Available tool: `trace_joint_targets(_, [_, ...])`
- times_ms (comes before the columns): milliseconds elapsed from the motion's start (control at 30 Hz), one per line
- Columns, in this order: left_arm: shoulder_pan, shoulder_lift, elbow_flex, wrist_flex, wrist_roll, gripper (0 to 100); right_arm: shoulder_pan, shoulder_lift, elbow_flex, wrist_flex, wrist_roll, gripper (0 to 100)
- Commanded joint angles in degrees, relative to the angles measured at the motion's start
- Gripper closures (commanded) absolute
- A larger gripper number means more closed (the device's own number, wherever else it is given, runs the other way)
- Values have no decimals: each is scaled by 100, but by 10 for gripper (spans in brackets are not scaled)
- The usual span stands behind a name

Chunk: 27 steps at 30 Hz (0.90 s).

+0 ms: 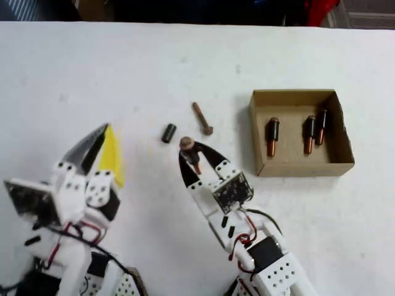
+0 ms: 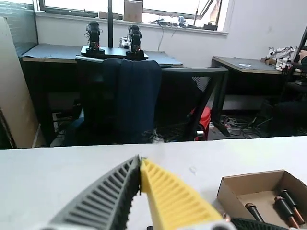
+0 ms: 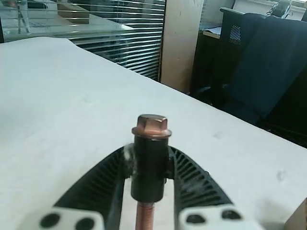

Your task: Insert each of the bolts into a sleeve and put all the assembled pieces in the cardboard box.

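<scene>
where the high view looks down, the cardboard box (image 1: 293, 94) sits on the right of the table (image 1: 123, 61), top open. three bolt-in-sleeve assemblies lie on its floor: left piece (image 1: 272, 135) on its own, then middle piece (image 1: 309, 134) and right piece (image 1: 321, 126) just beside each other. loose bolt (image 1: 202, 118) lies left of the box, and loose sleeve (image 1: 168, 133) lies near it on its left, not touching. right gripper (image 1: 190, 155) sits on the near side of those two, black jaws clamped on the held piece (image 1: 189, 150), a bolt seated in a sleeve. left gripper (image 1: 103, 139) is further left, grey and yellow jaws closed on nothing.

left wrist view: left gripper (image 2: 140, 165) jaws meet at the tips with nothing between them. the box (image 2: 249, 176) is off to the right with the three pieces inside.

right wrist view: right gripper (image 3: 150, 179) jaws pinch the black sleeve of the held piece (image 3: 150, 167) from both sides. the copper hex head sticks out of one end and the threaded shank out of the other, toward the wrist.
</scene>
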Motion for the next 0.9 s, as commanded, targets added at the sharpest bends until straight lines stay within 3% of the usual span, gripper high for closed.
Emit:
trace_joint_targets(0, [-409,-207,-246,308,-62,977,171,-101,35,136,44,981])
trace_joint_targets(267, [-1288,-347,-237,791,-62,977,1130,-101,-325,532,44,982])
trace_joint_targets(867, [-1323,-840,1486,976,-563,977,2536,-31,-3121,3618,70,981])
